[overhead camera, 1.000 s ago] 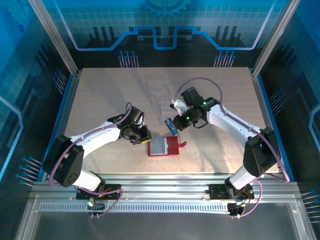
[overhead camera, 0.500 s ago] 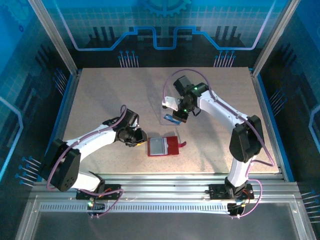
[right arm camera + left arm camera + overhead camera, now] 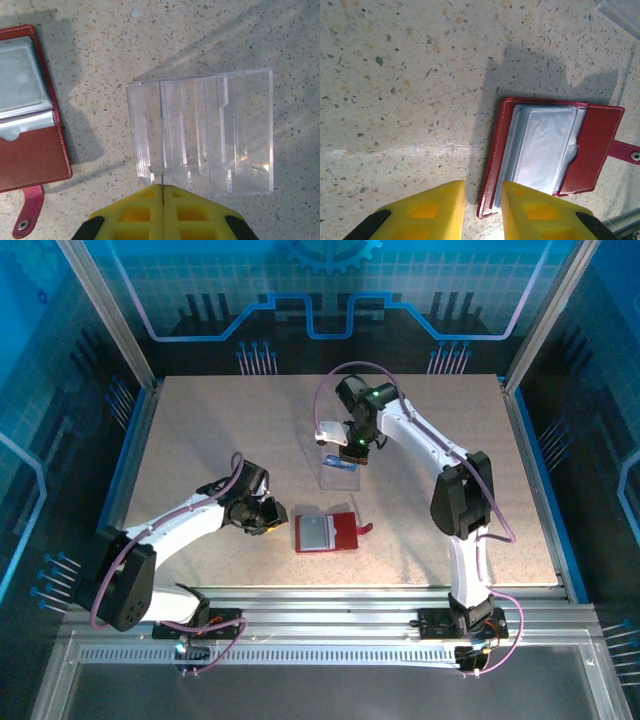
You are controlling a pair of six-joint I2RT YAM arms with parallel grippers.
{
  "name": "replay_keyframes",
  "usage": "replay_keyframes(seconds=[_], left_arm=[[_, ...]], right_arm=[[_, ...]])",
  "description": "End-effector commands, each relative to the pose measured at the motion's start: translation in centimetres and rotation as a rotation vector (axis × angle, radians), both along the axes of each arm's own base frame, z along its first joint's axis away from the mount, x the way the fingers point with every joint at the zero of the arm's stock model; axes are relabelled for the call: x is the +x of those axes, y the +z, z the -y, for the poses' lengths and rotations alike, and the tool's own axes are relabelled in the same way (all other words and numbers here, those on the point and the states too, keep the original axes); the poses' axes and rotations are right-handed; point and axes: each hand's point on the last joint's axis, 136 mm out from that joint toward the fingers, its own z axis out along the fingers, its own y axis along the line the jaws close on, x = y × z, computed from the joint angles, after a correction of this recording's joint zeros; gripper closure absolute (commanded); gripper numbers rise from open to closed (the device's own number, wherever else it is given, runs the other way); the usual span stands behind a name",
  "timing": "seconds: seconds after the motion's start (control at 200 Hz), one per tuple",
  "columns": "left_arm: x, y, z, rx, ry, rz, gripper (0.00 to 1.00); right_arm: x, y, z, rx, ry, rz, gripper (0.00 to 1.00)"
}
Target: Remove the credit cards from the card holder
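The red card holder (image 3: 326,532) lies open on the table, its greyish clear pockets (image 3: 545,145) facing up and its snap tab (image 3: 627,152) out to the right. My left gripper (image 3: 268,519) hovers just left of it, open, and the holder's near-left corner (image 3: 487,210) shows past the gap between the yellow fingers (image 3: 445,205). Over the clear plastic tray (image 3: 338,474), my right gripper (image 3: 349,452) is shut on a thin blue credit card (image 3: 343,462). In the right wrist view that card is edge-on (image 3: 162,145), standing over the tray's leftmost slots (image 3: 200,135).
Blue frame rails (image 3: 125,465) border the speckled table on the left and right. The right arm (image 3: 440,455) reaches far back across the table's right half. Bare tabletop (image 3: 210,430) lies behind the left arm.
The right gripper has carried the blue card away from the holder, straight back over the clear tray. The left gripper has opened a little and drawn back to the left.
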Motion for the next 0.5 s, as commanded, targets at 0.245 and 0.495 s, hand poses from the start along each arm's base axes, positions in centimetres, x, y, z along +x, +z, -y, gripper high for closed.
replay_keyframes(seconds=[0.245,0.495], left_arm=[[0.1,-0.2,-0.6,-0.004,-0.003,0.004,0.74],[0.1,-0.3,-0.6,-0.007,0.001,-0.004,0.74]], right_arm=[[0.3,-3.3,0.9,-0.088,0.045,-0.099,1.0],[-1.1,-5.0,1.1,-0.109,0.06,-0.194,1.0]])
